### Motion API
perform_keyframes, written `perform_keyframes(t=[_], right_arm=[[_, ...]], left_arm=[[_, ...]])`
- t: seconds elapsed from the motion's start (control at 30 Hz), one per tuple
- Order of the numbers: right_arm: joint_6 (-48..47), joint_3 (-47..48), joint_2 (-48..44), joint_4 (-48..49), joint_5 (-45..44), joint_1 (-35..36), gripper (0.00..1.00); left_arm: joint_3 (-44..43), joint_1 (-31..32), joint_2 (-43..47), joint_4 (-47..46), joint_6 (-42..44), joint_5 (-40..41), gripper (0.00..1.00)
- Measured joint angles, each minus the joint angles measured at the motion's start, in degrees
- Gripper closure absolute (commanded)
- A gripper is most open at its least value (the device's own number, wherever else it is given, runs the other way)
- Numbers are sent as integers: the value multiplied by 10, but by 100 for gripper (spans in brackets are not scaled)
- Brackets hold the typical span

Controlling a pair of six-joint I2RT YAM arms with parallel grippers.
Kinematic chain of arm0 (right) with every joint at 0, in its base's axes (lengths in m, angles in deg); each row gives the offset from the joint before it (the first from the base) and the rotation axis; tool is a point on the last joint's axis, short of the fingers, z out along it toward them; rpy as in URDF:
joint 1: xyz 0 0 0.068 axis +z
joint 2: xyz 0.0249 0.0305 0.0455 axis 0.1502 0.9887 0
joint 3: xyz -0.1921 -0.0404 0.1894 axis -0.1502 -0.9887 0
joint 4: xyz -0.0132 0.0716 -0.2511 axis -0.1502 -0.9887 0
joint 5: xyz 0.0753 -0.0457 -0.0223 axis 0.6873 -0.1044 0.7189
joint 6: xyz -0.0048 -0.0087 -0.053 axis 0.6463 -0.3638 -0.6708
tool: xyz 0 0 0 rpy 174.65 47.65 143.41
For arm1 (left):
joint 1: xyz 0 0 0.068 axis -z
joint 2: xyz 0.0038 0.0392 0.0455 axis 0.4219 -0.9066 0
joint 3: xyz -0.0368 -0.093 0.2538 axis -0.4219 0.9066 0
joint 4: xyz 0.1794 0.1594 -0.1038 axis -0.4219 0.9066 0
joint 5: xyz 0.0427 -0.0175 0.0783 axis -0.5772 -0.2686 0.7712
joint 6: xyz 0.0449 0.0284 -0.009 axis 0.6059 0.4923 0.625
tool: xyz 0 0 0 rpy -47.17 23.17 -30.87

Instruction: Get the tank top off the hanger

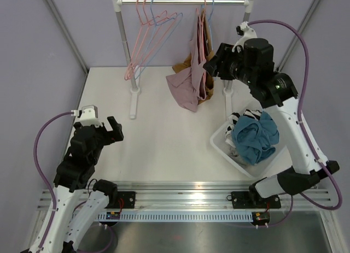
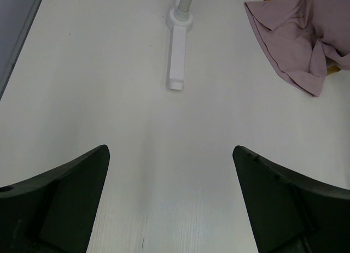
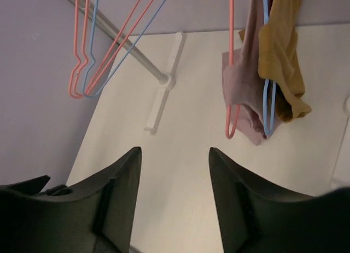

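Top external view: right arm stretches high toward the rail (image 1: 186,1), right end effector (image 1: 210,67) parted and empty just beside the mauve tank top (image 1: 192,72), which hangs from a pink hanger (image 3: 230,72) with its hem on the table (image 1: 164,138). Left arm is folded low, left end effector (image 1: 101,127) wide open.

This is looking like a robotics test cell rather than a home: plain lilac wall panels (image 1: 33,45) in grey aluminium struts (image 1: 63,29) are boxing in a bare white desk (image 1: 164,138). Black-and-white robot arms (image 1: 290,116) are sitting bolted to a slotted metal rail (image 1: 186,195), and purple cables (image 1: 44,133) are looping from them.
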Motion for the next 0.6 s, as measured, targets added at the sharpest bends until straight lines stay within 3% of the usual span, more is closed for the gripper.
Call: perform_keyframes(t=[0.37, 0.6], right_arm=[[-133, 314, 276, -55, -153, 30, 52], [-183, 396, 361, -78, -185, 27, 56]], left_arm=[[0, 0, -3, -3, 7, -20, 1], [0, 0, -7, -4, 8, -27, 1]])
